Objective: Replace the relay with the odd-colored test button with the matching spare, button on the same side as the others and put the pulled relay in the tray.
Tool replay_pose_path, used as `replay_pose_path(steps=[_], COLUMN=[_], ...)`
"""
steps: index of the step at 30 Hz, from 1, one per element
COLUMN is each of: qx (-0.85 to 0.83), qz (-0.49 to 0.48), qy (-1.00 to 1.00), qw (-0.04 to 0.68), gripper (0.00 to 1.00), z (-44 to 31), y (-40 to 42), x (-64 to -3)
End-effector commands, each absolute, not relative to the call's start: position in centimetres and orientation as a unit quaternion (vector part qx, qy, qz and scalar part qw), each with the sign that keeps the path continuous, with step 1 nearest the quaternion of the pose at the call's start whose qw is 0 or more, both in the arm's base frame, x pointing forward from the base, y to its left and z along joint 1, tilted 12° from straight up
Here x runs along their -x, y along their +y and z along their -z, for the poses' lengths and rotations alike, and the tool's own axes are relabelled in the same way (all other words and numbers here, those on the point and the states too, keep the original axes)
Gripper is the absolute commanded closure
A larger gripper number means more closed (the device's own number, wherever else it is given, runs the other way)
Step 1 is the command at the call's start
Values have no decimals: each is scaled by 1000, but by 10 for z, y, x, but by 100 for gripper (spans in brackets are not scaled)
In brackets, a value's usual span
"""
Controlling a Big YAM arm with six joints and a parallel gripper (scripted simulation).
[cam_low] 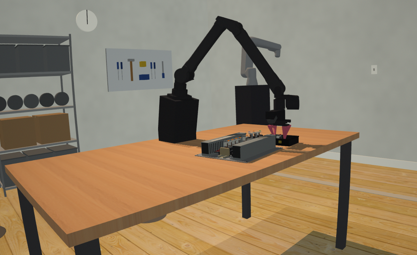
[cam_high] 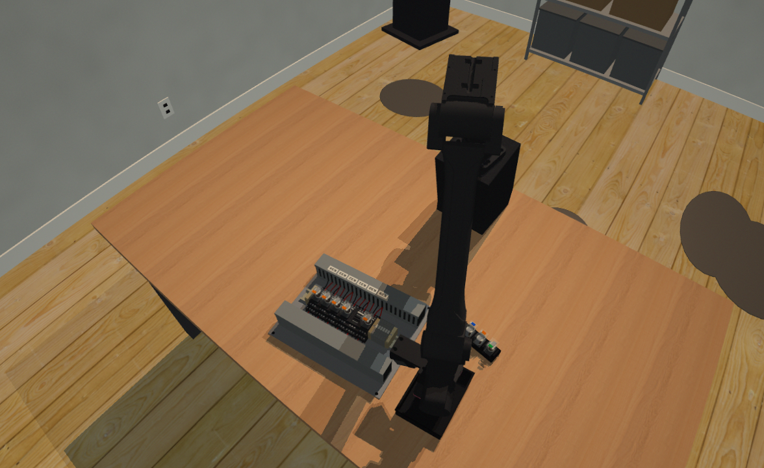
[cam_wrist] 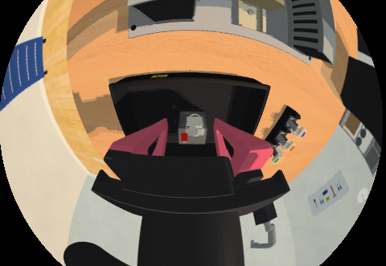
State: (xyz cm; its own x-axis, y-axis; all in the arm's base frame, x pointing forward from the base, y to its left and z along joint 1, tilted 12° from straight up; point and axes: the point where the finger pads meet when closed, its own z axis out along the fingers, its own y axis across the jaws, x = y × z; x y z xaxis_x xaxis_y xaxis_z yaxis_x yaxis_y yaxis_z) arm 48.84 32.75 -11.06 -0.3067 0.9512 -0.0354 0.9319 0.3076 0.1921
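Observation:
My gripper (cam_wrist: 190, 122) (cam_low: 279, 136) points down over the black tray (cam_wrist: 137, 102) (cam_low: 292, 141) (cam_high: 459, 400) and is open. A clear relay with a red button (cam_wrist: 193, 133) is in the tray, between the fingertips, with a gap on each side. In the row, relays with orange buttons (cam_high: 335, 301) stand in the sockets; one socket (cam_high: 356, 313) before the last relay looks empty. A black holder (cam_wrist: 286, 115) beside the tray carries three spares: one with a blue button (cam_wrist: 295, 126) (cam_high: 470, 330), one orange (cam_wrist: 285, 141) (cam_high: 480, 338), one green (cam_wrist: 277, 153) (cam_high: 492, 347). The arm hides the gripper in the top view.
Two grey wire ducts, one behind the relay row (cam_high: 396, 296) (cam_low: 210, 146) and one in front (cam_high: 332, 343) (cam_low: 256, 147), rise on the panel close to the tray. A beige end block (cam_low: 224, 151) stands at the row's end. The table edge (cam_low: 203, 191) runs along the front.

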Motion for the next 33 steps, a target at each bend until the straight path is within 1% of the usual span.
replay_pose_path(steps=[1, 33], qx=[-581, -581], qz=[-86, -89], qy=[806, 805], qw=[78, 79], gripper=[41, 41], z=[97, 89], y=[334, 334], x=[-501, -501])
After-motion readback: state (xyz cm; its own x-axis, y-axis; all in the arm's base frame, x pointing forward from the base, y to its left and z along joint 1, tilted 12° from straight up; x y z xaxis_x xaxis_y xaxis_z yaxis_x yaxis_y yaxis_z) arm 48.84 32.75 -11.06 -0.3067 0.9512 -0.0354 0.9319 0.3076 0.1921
